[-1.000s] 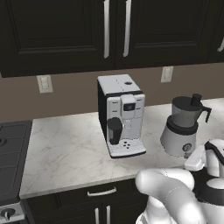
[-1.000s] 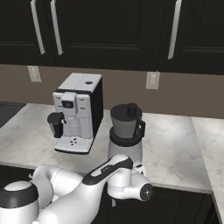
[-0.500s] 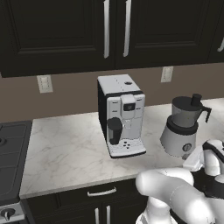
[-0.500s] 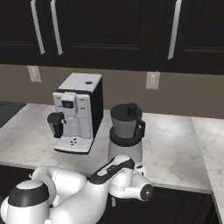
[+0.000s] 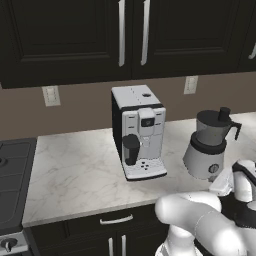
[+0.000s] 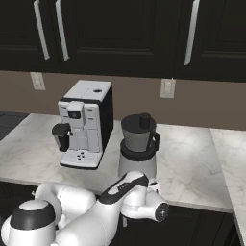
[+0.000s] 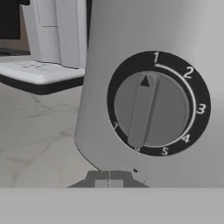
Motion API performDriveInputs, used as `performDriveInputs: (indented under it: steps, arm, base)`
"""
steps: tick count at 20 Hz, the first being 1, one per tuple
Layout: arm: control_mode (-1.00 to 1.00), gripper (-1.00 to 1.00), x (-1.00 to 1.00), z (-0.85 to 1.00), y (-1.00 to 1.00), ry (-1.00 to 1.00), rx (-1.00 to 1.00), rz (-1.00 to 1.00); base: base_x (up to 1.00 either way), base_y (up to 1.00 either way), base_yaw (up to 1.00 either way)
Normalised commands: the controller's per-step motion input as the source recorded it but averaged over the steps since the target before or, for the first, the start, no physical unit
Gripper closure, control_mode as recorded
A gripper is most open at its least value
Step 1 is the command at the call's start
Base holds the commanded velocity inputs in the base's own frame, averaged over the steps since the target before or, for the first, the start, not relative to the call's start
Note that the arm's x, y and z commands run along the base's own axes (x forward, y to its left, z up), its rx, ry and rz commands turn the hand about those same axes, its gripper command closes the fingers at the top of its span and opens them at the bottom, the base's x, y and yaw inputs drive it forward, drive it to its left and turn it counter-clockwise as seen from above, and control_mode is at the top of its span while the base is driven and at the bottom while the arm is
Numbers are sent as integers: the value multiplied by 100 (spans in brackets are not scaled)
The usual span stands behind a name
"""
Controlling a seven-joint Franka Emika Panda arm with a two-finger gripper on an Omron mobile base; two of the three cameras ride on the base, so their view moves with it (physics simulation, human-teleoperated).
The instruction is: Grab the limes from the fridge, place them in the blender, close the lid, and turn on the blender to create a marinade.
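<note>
Grey knob (image 7: 151, 109) now points 12 o'clock near 1; gripper (image 7: 109, 176) shut, empty, just below; blender (image 5: 210, 144) lidded, likely running.

The blender (image 5: 210, 150) stands on the counter (image 5: 85, 175) to the right of the coffee machine (image 5: 139, 131), near the counter's front edge, with the lid (image 6: 141, 120) seated on top of its jar. Behind both, on the wall under the upper cabinets (image 5: 130, 35), sit two outlets (image 5: 190, 84), and a stove (image 5: 12, 175) lies at the counter's left end. The gripper (image 7: 109, 179) is just in front of the blender's base, right below the knob (image 7: 151, 109).
</note>
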Motion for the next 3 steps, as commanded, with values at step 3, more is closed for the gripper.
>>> performDriveInputs:
  steps: [3]
  arm:
    - [-100, 100, -3, 0, -6, 0, 0, 0]
  base:
    - [0, 0, 0]
